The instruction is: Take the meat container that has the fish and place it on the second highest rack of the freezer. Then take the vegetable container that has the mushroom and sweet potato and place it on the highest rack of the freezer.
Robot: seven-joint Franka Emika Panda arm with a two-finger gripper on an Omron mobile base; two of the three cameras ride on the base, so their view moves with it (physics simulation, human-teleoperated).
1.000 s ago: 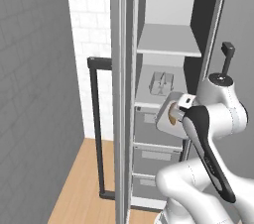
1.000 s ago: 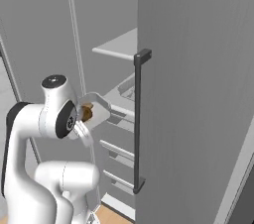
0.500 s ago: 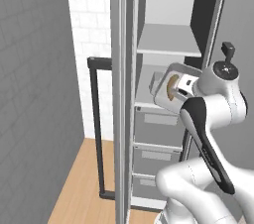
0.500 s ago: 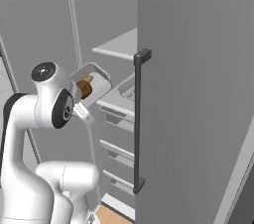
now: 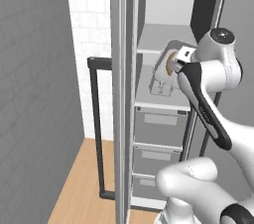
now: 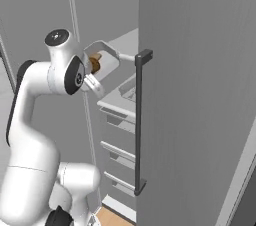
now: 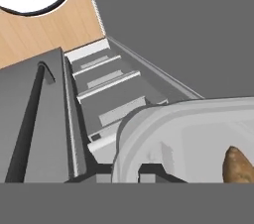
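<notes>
Fish tray [image 5: 161,87] already sits on the lower rack [image 5: 159,100] of the freezer [image 6: 195,95]. Gripper [image 7: 125,172] clamped on veg tray [image 5: 168,59], sweet potato [image 7: 238,166] inside, level with top rack [image 5: 163,39]. Left: set it down there.

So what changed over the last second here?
The gripper, shut on the container with the sweet potato, has lifted it from level with the lower shelf up toward the upper shelf of the freezer. The fish container stayed on the lower shelf, and the door stayed open.
</notes>
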